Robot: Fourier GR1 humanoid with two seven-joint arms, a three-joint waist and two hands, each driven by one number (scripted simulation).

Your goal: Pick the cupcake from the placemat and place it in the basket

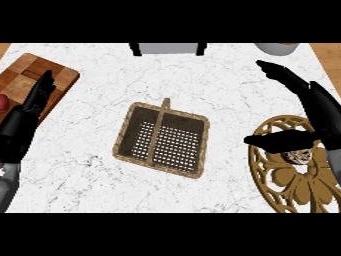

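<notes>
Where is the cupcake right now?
In the head view, the cupcake sits at the right on the golden placemat, just under the right hand, right of the basket.

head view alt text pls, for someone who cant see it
The right hand hovers open over a cupcake on a gold placemat. A wicker basket sits mid-counter; the left hand rests open by a cutting board.

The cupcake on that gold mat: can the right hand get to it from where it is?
Probably yes. The right hand hovers open right over the cupcake on the placemat, thumb partly hiding it, and nothing else lies between them.
</notes>
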